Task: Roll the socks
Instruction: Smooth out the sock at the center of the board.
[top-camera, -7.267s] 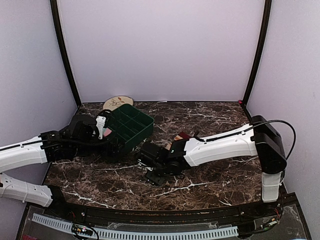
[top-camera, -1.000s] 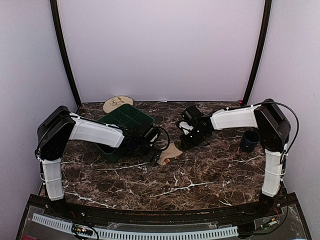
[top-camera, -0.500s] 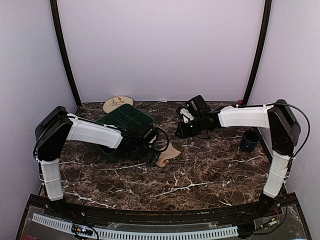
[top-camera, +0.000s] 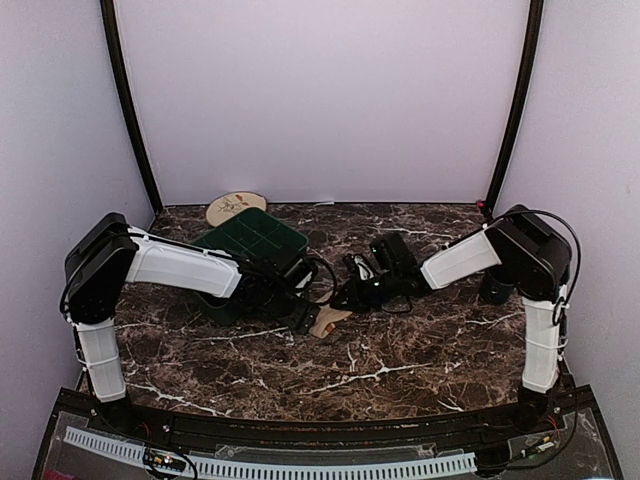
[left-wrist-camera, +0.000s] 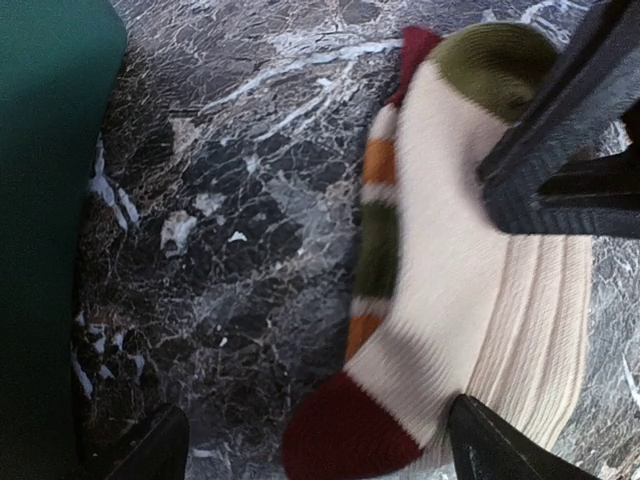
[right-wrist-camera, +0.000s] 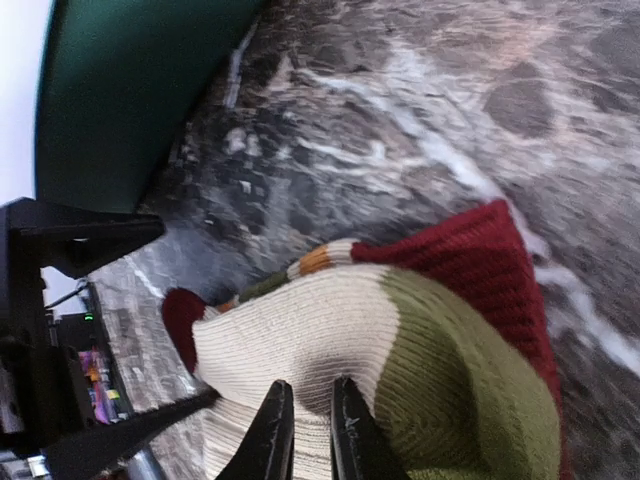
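The roll seems barely begun: the right fingers (right-wrist-camera: 272, 430), nearly closed, pinch the striped sock (left-wrist-camera: 440, 290) on the bench (left-wrist-camera: 250, 200); the left fingers (left-wrist-camera: 150, 455) straddle it, spread wide. Next, the pinched end likely needs curling over.

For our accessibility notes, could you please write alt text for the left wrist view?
A cream ribbed sock with red, orange and olive bands lies on a dark marble table, pinched from the upper right by the right gripper. A green bin fills the left edge.
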